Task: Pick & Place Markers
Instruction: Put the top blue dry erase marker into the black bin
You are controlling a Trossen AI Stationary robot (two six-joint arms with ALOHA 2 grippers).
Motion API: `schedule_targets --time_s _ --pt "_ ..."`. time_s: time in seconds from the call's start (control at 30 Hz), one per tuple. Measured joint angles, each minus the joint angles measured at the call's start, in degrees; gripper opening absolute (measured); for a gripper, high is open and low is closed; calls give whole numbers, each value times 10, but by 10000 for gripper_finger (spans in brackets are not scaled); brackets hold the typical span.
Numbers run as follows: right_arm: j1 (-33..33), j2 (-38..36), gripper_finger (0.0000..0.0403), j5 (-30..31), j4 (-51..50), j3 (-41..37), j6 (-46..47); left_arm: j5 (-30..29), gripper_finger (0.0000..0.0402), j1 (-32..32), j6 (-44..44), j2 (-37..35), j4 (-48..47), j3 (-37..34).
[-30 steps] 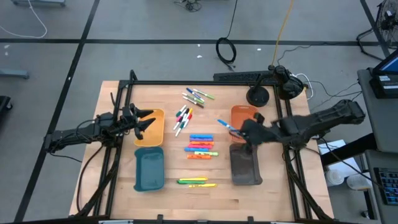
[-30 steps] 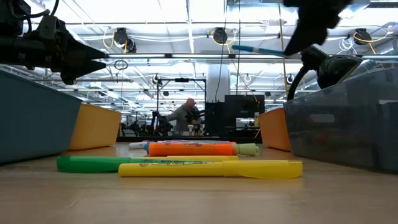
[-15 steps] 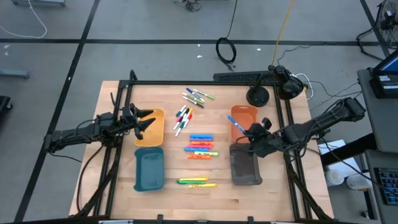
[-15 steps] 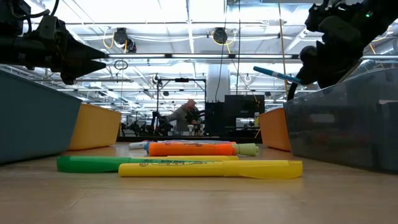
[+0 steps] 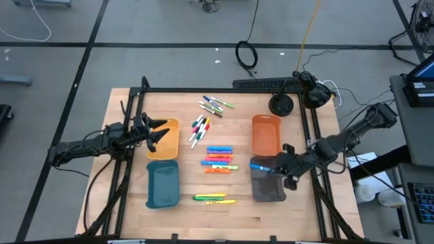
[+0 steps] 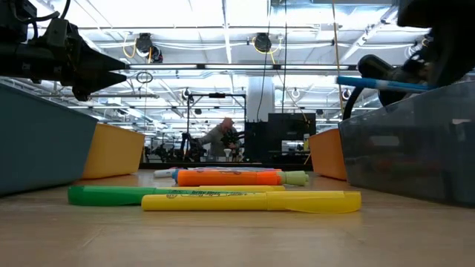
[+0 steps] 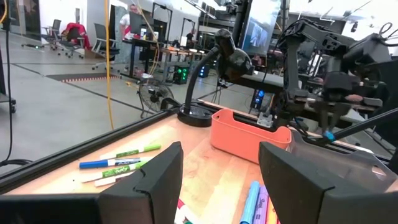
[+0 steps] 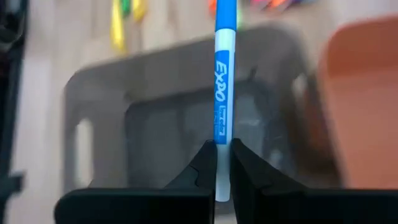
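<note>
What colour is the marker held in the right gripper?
Blue marker, white lettering; clearest in the right wrist view.

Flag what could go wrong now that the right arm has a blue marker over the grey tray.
1. The right gripper pinches the blue marker near one end, so its long free length could swing or slip.
2. In the high view the marker's tip reaches past the grey tray rim toward the table; released here, it might tip out.
3. The orange tray sits right beside the grey one, so a small drift could drop it in the wrong tray.
</note>
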Motion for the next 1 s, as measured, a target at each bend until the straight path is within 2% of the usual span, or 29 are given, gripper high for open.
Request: schedule_targets --time_s 0.2,0.3,0.5,0.7,1.0 --pt "51 4 11 2 -46 0 100 0 214 0 0 0 0 0" --pt "66 7 11 18 -42 0 114 0 214 0 0 0 0 0" --pt "67 19 13 32 -17 0 129 0 214 0 0 0 0 0" --pt "71 66 14 73 -22 0 256 0 214 0 0 0 0 0" --pt "73 120 15 59 -24 0 293 0 214 0 0 0 0 0"
